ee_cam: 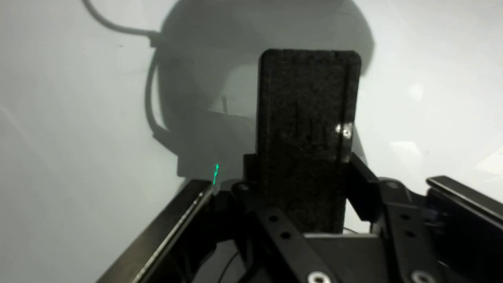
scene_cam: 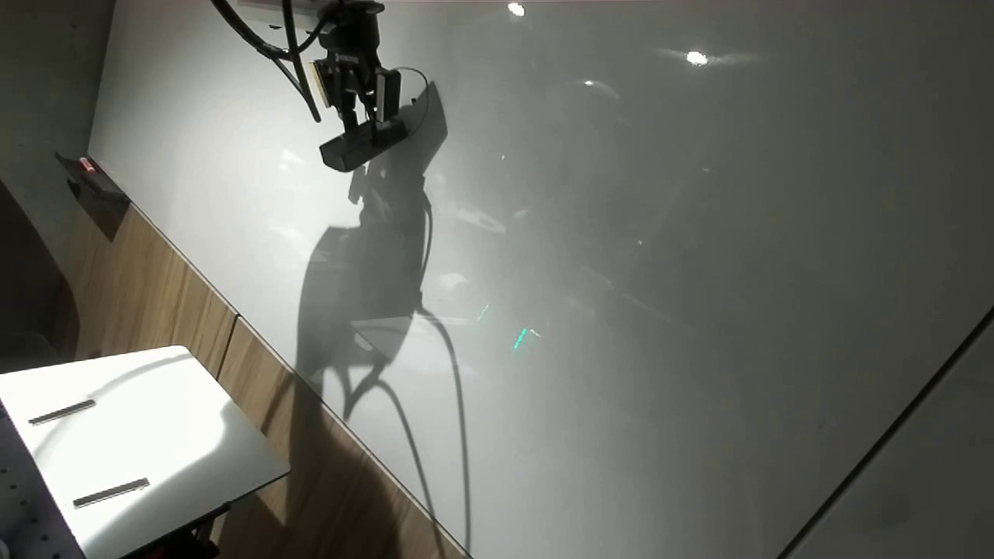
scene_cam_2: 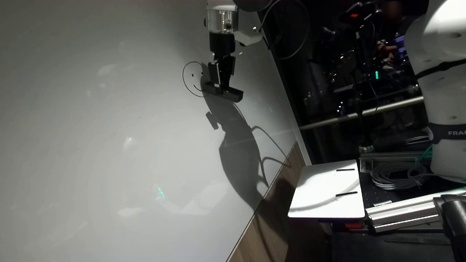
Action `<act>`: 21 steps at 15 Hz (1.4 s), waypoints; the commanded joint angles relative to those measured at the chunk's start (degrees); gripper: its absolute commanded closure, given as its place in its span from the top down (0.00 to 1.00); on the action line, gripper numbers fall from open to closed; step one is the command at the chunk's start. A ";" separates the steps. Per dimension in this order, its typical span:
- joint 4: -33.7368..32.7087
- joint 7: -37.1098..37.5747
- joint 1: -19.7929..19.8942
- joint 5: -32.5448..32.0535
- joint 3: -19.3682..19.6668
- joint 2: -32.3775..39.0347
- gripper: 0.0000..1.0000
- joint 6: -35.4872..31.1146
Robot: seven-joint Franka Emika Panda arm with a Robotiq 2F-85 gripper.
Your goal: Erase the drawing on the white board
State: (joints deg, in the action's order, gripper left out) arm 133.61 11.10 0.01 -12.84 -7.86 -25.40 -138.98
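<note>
Wrist view: one pincer (ee_cam: 304, 175), closed, grips one eraser (ee_cam: 308, 94); in both exterior views one white board (scene_cam_2: 138, 131) bears one drawing (scene_cam_2: 192, 75).

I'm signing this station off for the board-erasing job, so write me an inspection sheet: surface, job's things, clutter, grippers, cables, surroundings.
Surface: white board, glossy, with bright reflections and the arm's shadow.
Job's things: drawing, a marker face with dot eyes and curved mouth, partly hidden in both exterior views; dark block, apparently the eraser, contact with the board not certain.
Clutter: metal profile beside the white table top; small reddish item on a dark ledge.
Grippers: one gripper, shut on the dark block.
Cables: black cables beside the gripper; grey coil near the robot's base.
Surroundings: wood panelling along the board's edge; dark background, details too dim to tell.
</note>
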 commanded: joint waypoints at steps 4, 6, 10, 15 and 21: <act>-3.10 1.92 0.42 -0.16 -1.44 0.15 0.30 1.76; -4.21 1.96 0.53 -0.40 -1.52 -0.09 0.30 2.66; -7.53 1.45 0.82 -0.68 -1.12 -0.14 0.30 5.21; -10.84 1.38 0.90 -1.04 -1.12 -0.29 0.30 7.71; -13.51 0.52 1.56 -2.19 -0.54 0.52 0.30 8.90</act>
State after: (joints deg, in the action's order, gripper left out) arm 123.91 12.38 0.40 -13.39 -8.85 -26.51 -130.19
